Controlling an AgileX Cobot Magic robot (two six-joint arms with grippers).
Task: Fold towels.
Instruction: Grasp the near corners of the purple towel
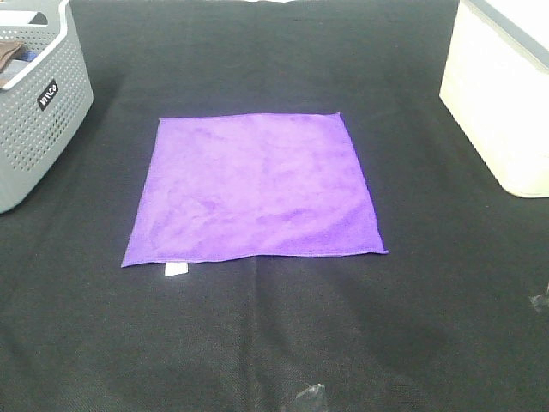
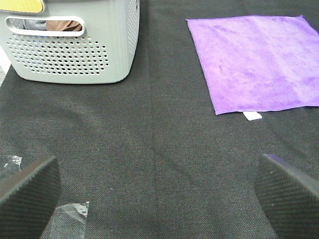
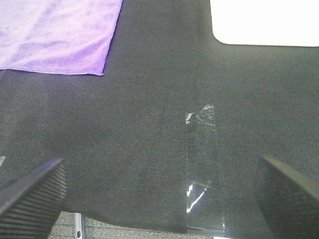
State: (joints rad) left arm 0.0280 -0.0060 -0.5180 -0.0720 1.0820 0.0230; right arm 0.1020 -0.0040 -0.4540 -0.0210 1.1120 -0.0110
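Purple towel: one square, fuzzy microfiber cloth, spread fully flat in a single layer, unfolded, stitched hem visible along the edges, only faint ripples in the nap. It lies mid-table on the black cover, edges roughly square to the high camera with a slight skew. The small white tag sticks out from the near edge by the left corner, flat on the cover.

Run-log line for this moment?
purple towel: flat, unfolded | left gripper: jaws open, empty | right gripper: jaws open, empty | fold not begun
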